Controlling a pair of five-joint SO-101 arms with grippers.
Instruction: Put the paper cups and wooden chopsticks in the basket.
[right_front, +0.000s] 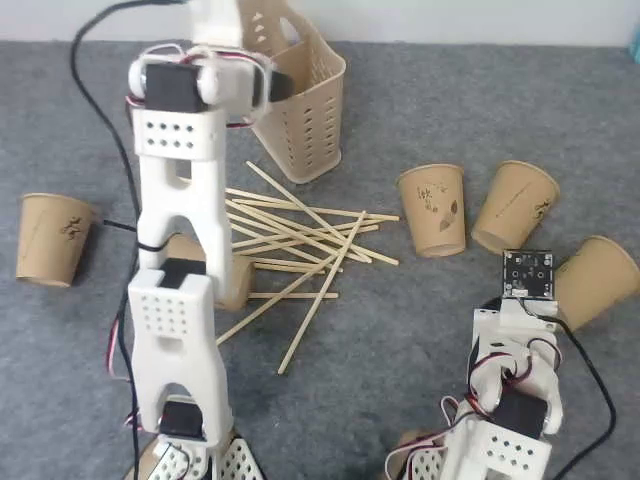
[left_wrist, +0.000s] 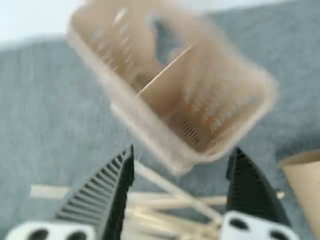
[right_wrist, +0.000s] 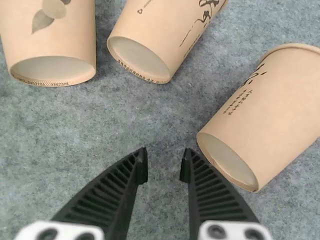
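Chopsticks (right_front: 300, 235) lie scattered on the grey surface (right_front: 420, 330) just in front of the basket (right_front: 300, 100), and I see no stick inside it. My left gripper (left_wrist: 182, 150) hangs at the basket, fingers wide apart and empty. My right gripper (right_wrist: 164, 152), fingers slightly apart, faces three paper cups (right_wrist: 150, 40) lying nearby.

Three paper cups (right_front: 432, 210) ring the right tool (right_wrist: 163, 167) at 10, 12 and 3 o'clock, bare table (right_front: 420, 340) between them; the basket (left_wrist: 150, 130) gapes below the left tool (left_wrist: 183, 149), no chopstick seen inside.
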